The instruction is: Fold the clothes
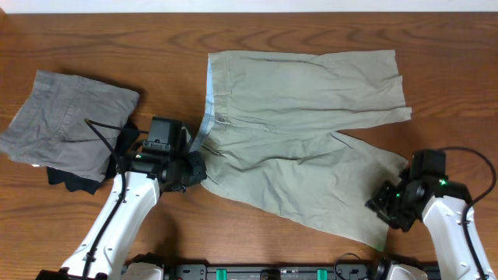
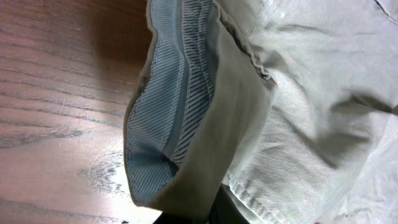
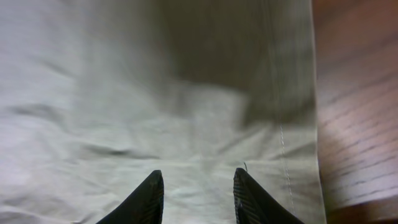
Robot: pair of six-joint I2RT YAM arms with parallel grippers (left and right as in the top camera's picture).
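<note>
The clothes (image 1: pixel 303 117), light khaki-green shorts, lie spread on the wooden table with the waistband to the left and both legs reaching right. My left gripper (image 1: pixel 196 169) sits at the near corner of the waistband. In the left wrist view the waistband (image 2: pixel 224 124) is raised and folded back, showing its pale blue striped lining (image 2: pixel 168 112), and it runs down into the dark shut jaws (image 2: pixel 211 216). My right gripper (image 1: pixel 383 204) is over the hem of the near leg. Its black fingers (image 3: pixel 155 193) stand apart above the cloth (image 3: pixel 155 93), holding nothing.
Darker grey folded shorts (image 1: pixel 66 124) lie at the left, on top of a small black garment (image 1: pixel 70 180). Bare wood (image 3: pixel 360 93) shows just right of the leg's hem. The table's front edge runs close behind both arms.
</note>
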